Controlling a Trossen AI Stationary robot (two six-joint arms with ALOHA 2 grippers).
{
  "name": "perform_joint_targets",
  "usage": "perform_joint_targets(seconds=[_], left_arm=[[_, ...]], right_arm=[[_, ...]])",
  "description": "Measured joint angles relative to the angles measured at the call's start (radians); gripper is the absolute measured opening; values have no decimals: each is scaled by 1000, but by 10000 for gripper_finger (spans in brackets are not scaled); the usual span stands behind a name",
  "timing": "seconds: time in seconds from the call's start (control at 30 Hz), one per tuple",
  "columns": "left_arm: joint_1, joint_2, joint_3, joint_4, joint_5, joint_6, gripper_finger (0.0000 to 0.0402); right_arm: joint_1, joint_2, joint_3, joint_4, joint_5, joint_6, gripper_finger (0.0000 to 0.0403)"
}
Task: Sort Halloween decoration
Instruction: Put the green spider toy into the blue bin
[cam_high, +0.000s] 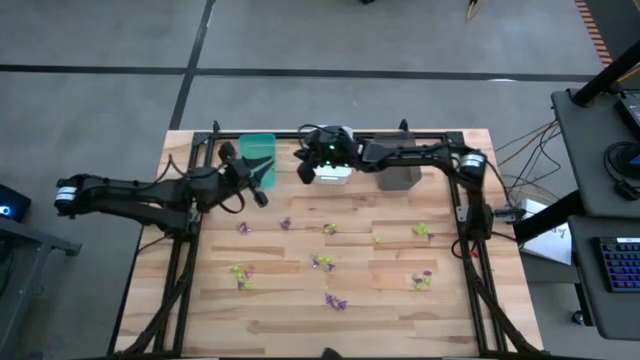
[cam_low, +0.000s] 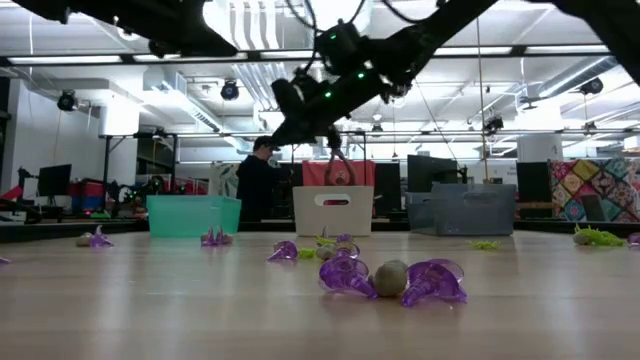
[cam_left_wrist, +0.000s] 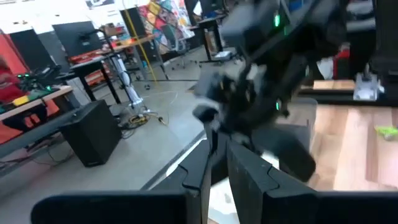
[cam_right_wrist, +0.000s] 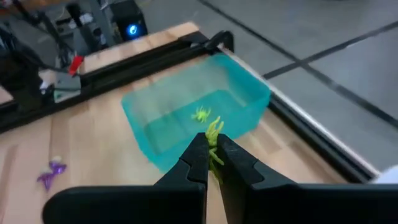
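Purple and yellow-green Halloween decoration trinkets lie scattered on the wooden table. At the far edge stand a green bin, a white bin and a grey bin. One yellow-green trinket lies inside the green bin. My right gripper hangs in the air just right of the green bin, beside the white bin, shut on another yellow-green trinket. My left gripper hovers at the green bin's near side, fingers together, and I see nothing between them. My right gripper pinches the yellow-green trinket's lower end between its two fingertips. The fingers slant slightly downward, pointing toward the table's left and the green bin. The trinket sticks out past the fingertips and is lifted clear of the table.
Loose trinkets lie across the middle and near part of the table, among them purple ones and yellow-green ones. A black rail frame runs along the table's far edge. A person stands in the room behind the bins.
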Motion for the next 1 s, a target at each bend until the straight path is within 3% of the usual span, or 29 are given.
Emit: perform_joint_targets(seconds=[0.43,0.77,1.0], left_arm=[[0,-182,-7,-61,-1,-1,36],[0,-191,-27,-60,-1,-26,36],[0,-193,-25,-66,-1,-39,36]], right_arm=[[-2,276,326,-19,-82,-19,9],[9,452,566,-86,-147,-16,11],[14,503,619,-104,-135,2,12]])
